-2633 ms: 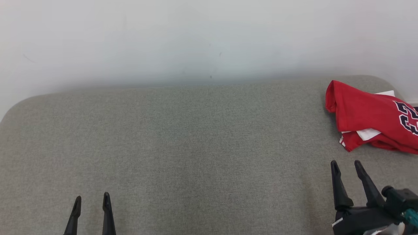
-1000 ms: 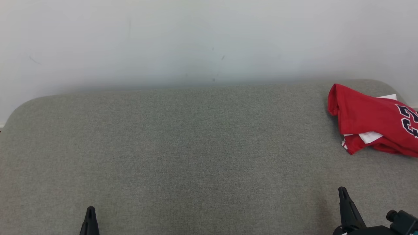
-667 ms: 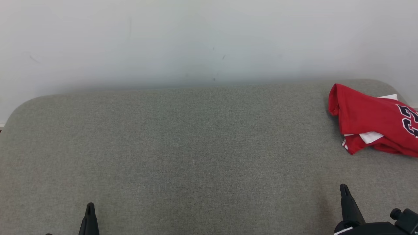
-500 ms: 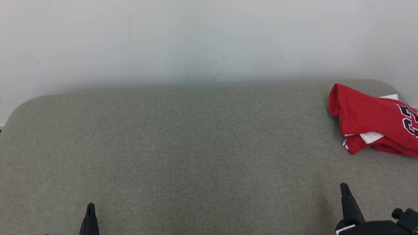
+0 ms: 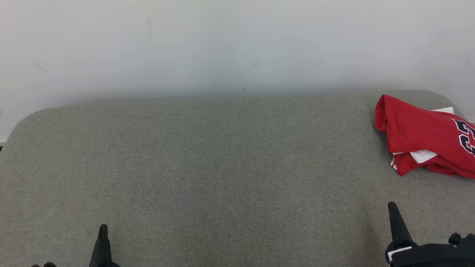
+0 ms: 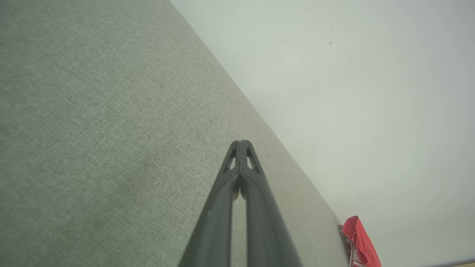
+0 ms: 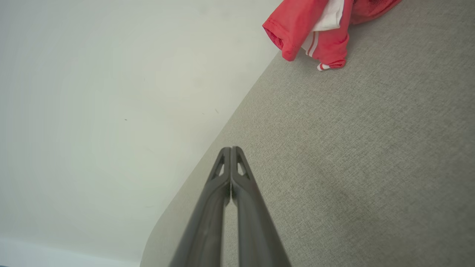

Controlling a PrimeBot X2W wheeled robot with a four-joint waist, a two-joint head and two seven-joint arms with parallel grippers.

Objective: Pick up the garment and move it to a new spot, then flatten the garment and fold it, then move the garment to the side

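Note:
The garment (image 5: 423, 135), a red jersey with white trim and dark numerals, lies folded at the far right of the grey fabric surface (image 5: 222, 167); it also shows in the right wrist view (image 7: 315, 26) and small in the left wrist view (image 6: 360, 243). My left gripper (image 5: 102, 231) pokes up at the bottom left, shut and empty, its fingers (image 6: 240, 146) pressed together. Below the garment and well apart from it, my right gripper (image 5: 392, 209) is at the bottom right, shut too with nothing in it, tips (image 7: 231, 152) touching.
A plain white wall (image 5: 237, 44) rises right behind the surface's far edge. The surface has rounded corners at far left and far right; the garment lies near the right corner. Wide bare fabric stretches between the two grippers.
Both grippers went from open to shut and drew back toward the bottom edge, then crept up slightly. The camera shifted a little. The garment has stayed where it lies.

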